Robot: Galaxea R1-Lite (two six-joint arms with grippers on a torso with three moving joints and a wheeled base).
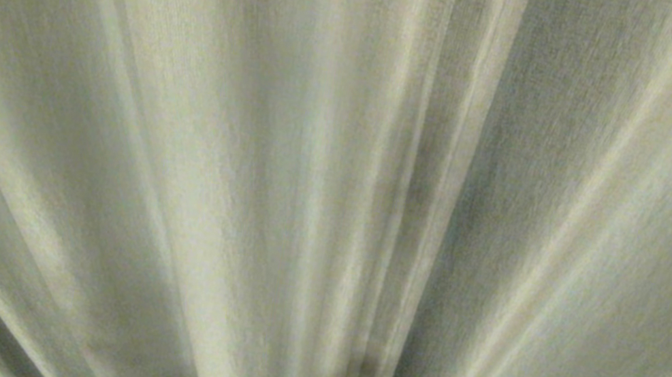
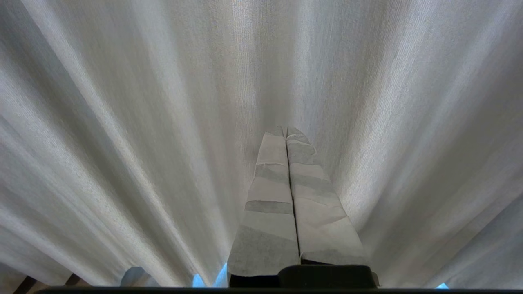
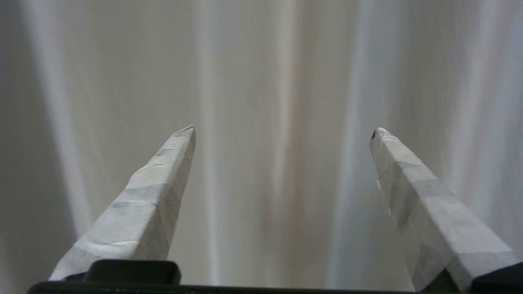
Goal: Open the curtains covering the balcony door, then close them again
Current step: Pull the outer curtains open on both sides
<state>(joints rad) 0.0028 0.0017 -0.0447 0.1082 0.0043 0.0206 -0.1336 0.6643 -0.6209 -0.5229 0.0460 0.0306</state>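
The curtains [image 1: 192,142] hang closed in front of the robot, filling the head view from edge to edge. They are a thick, pale beige-grey woven cloth, gathered into long upright pleats that catch the light on their ridges and go dim in the hollows. A little right of the middle, two hemmed edges [image 1: 423,183] run straight down side by side, touching, with a narrow dark line where they meet. Low on that seam the cloth looks faintly smudged and darker. The folds to the left and right of the seam spread evenly. The same pleated cloth [image 2: 135,122] fills both wrist views [image 3: 282,102].
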